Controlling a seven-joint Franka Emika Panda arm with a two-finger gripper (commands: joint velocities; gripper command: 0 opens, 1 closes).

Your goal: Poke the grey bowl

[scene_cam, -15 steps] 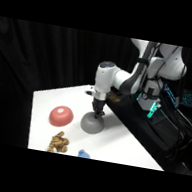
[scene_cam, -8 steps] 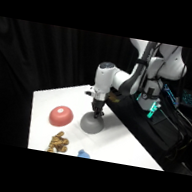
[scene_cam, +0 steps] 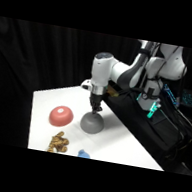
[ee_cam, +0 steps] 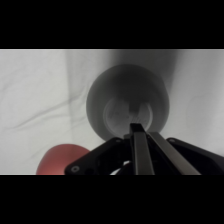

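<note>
Dark grey and matte, the grey bowl (scene_cam: pixel 92 123) is sitting upside down, dome up, near the middle of the white table (scene_cam: pixel 121 144). The gripper (scene_cam: pixel 95 109) is rising up off it, its tip near the top of the dome in the side view. In the wrist view the fingers (ee_cam: pixel 141 150) are lying pressed together in a single narrow bar, with no gap between them and nothing held, pointing at the flat round base of the grey bowl (ee_cam: pixel 127 107). A red bowl (scene_cam: pixel 61 115) is resting dome up just beside the grey one, apart from it. A brown lumpy object (scene_cam: pixel 59 142) is lying near the table's front edge, with a small blue thing (scene_cam: pixel 84 154) beside it.
</note>
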